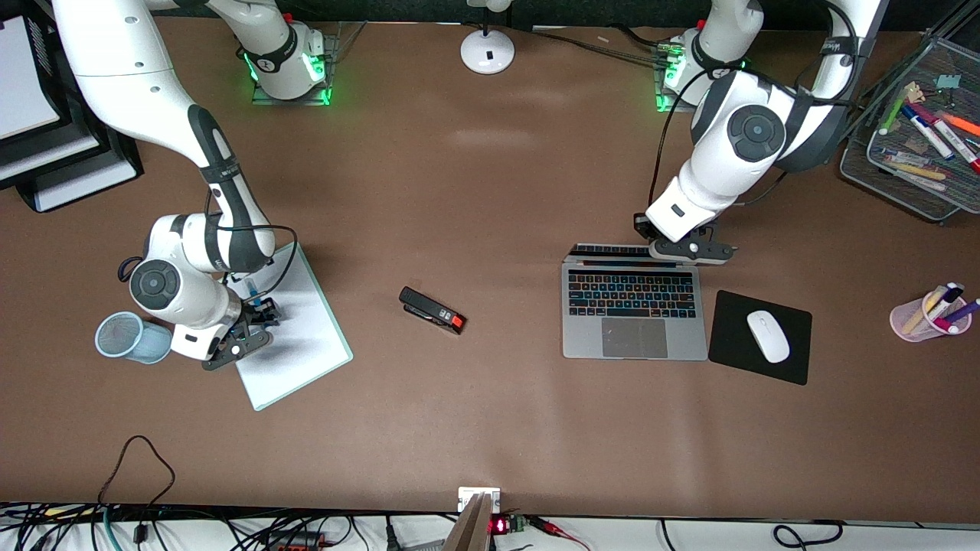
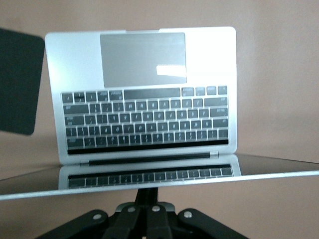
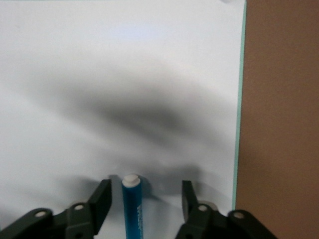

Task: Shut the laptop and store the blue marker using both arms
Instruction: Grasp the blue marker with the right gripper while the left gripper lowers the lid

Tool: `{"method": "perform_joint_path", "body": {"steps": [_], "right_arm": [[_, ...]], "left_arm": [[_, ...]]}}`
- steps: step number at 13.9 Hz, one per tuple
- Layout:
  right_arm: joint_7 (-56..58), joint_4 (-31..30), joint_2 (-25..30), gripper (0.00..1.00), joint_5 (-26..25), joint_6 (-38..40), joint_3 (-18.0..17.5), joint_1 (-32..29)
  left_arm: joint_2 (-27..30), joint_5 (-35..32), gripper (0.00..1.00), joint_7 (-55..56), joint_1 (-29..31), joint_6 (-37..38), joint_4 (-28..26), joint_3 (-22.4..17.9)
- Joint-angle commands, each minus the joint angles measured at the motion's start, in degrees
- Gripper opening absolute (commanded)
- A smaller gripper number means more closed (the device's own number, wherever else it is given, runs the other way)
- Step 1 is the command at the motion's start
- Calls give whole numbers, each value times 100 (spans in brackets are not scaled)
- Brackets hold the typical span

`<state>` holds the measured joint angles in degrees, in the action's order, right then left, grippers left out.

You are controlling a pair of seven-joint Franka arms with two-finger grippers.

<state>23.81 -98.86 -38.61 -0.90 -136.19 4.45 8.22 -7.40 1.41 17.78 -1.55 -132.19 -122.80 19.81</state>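
Slim silver-grey laptop (image 1: 634, 310) sits open, centre-right of front view, beside black mouse pad (image 1: 759, 337). Left gripper (image 1: 689, 249), fingers pinched together, at its screen edge. Lower left: right gripper (image 3: 144, 199), fingers apart w/ gaps, straddles slim bright-blue marker (image 3: 132, 206) lying on white mint-edged clipboard (image 1: 295, 329).

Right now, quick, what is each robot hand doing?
Left gripper: shut, at the laptop screen's top edge, holding nothing.
Right gripper: open around the blue marker on the clipboard, not gripping yet.
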Motion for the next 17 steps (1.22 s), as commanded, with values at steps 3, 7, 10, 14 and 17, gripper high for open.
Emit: {"method": "perform_joint_path", "body": {"steps": [3, 7, 10, 14, 17], "right_arm": [[98, -10, -59, 55, 64, -75, -14, 48], [80, -19, -58, 49, 73, -57, -14, 66], [54, -19, -50, 45, 73, -57, -14, 92], [45, -19, -50, 38, 248, -22, -14, 101], [45, -19, -50, 30, 248, -22, -14, 101]], "left_arm": [[-358, -281, 0, -64, 138, -868, 81, 22], [-745, -483, 0, -64, 138, -1484, 238, 5], [-1166, -492, 0, -64, 138, -1581, 651, -47], [-1632, -878, 0, -47, 129, -2046, 854, -188], [-1835, -888, 0, -56, 129, -2100, 977, -197]]}}
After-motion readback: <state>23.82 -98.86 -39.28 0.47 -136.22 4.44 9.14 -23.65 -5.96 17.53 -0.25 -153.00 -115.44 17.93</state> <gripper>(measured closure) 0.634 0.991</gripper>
